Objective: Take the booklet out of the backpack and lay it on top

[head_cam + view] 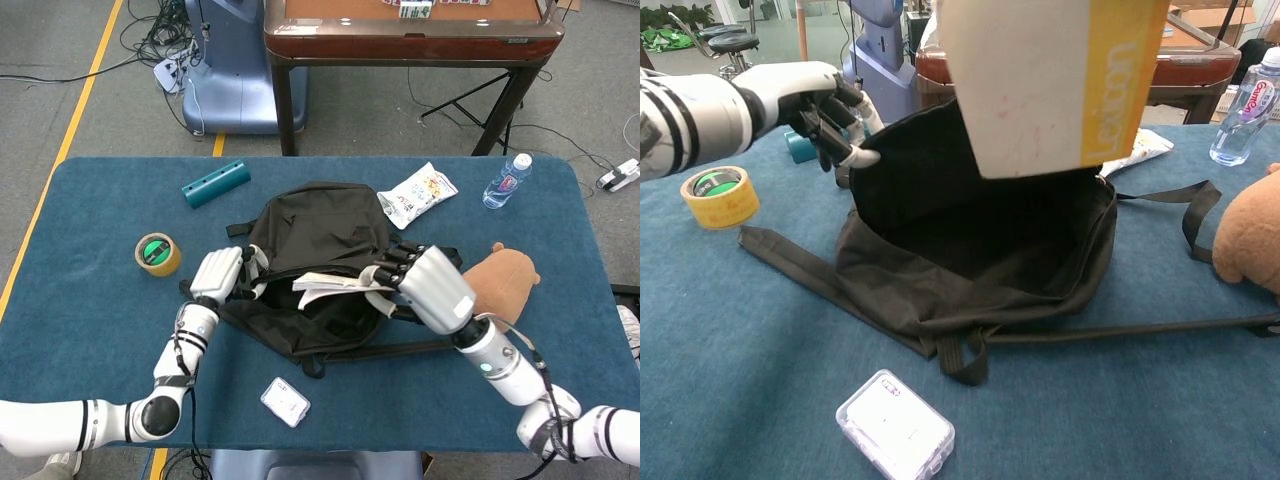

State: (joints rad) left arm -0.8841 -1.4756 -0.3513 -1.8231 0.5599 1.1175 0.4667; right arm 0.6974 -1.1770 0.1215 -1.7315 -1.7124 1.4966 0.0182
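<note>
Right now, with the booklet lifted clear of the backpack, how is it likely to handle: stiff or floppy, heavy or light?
The booklet probably handles light: the right hand holds it by one end only. It looks fairly flexible, since its thin pages fan apart at the free end, so it may sag. Laid on the soft, uneven backpack, it could slide or tilt rather than sit flat.

Beyond the blue-clothed table (90, 300), a wooden mahjong table (410, 35) stands on grey floor (60, 100) crossed by a yellow line (85, 90).
</note>
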